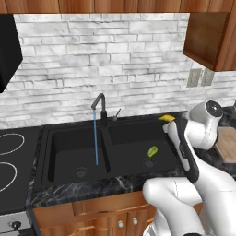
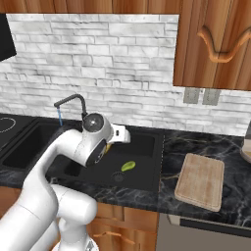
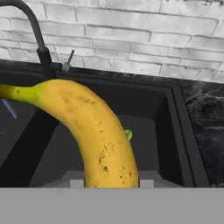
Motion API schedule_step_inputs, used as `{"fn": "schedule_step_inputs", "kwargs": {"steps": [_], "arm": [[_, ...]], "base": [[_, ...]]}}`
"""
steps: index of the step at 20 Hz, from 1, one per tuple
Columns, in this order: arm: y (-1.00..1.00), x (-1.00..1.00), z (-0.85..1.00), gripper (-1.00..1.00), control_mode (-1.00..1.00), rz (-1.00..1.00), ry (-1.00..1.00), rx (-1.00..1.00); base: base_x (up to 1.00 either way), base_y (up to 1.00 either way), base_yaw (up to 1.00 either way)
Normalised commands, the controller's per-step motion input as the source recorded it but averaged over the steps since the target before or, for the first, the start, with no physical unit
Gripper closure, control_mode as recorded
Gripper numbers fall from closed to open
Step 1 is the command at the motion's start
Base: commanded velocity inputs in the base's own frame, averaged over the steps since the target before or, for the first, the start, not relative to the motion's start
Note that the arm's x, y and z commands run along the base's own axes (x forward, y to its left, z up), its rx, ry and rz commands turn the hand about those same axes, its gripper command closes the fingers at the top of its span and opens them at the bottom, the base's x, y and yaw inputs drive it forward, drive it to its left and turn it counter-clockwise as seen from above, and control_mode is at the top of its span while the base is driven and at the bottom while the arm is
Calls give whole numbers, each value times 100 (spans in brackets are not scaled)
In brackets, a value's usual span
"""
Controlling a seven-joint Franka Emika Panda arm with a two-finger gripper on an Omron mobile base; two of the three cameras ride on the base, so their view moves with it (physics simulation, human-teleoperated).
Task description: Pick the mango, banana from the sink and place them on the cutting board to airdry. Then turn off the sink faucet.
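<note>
Jaws clamped on the banana, held above the right basin of the sink; its long axis runs out ahead of the gripper. Mango lies below beside the drain. Board sits well right of the load on the counter, requiring a rightward carry. Faucet running.

cutting board: pale matt wood | sink: matt black | banana: smooth, brown-speckled skin
</note>
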Motion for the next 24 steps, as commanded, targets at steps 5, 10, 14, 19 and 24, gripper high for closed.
{"fn": "schedule_step_inputs", "kwargs": {"steps": [5, 10, 14, 19, 24], "arm": [[24, -40, 40, 100, -100, 0, 11, 0], [0, -37, 49, 100, -100, -3, 23, 0], [-3, -51, 15, 100, -100, -2, 13, 0], [0, -38, 2, 100, -100, -4, 2, -1], [-12, -19, -1, 100, -100, -4, -1, -7]], "base": [[0, 0, 0], [0, 0, 0], [0, 0, 0], [0, 0, 0], [0, 0, 0]]}}
